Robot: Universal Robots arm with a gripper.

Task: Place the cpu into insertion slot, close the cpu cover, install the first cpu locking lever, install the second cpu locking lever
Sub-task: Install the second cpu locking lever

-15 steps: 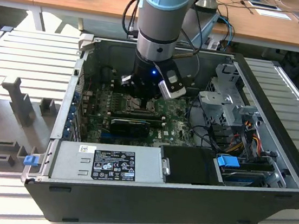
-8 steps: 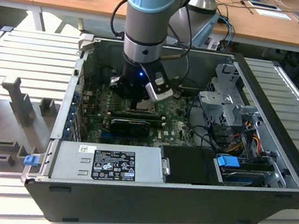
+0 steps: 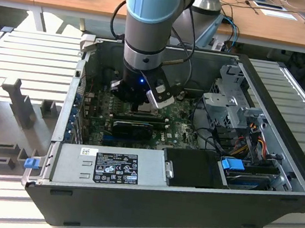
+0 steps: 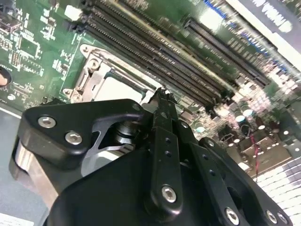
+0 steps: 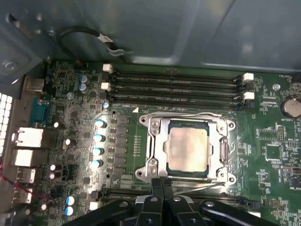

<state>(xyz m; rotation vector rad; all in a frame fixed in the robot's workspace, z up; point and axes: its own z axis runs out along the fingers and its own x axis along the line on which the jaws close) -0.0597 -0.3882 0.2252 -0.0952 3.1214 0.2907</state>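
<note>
The first wrist view shows the black two-fingered gripper [image 5: 162, 186] with its fingers pressed together and holding nothing, its tips at the near edge of the socket on the green motherboard [image 5: 70, 94]. Directly beyond the tips, on the line along which the gripper points, lies the small flat square cpu [image 5: 187, 149] with its pale grey metal top, seated in the insertion slot. The thin silvery metal cpu cover [image 5: 157, 141] lies flat around it, so that the chip shows through the open centre window. Thin wire levers run along the socket's edges; whether they are latched cannot be told. Past the socket, four long black memory slots [image 5: 174, 84] run crosswise to the gripper's line.

In the second wrist view the gripper [image 4: 162, 96] ends just beside the socket's corner. In the exterior view the arm reaches straight down into the open black computer case [image 3: 287, 108], which rests on a ribbed grey counter [image 3: 31, 54].
</note>
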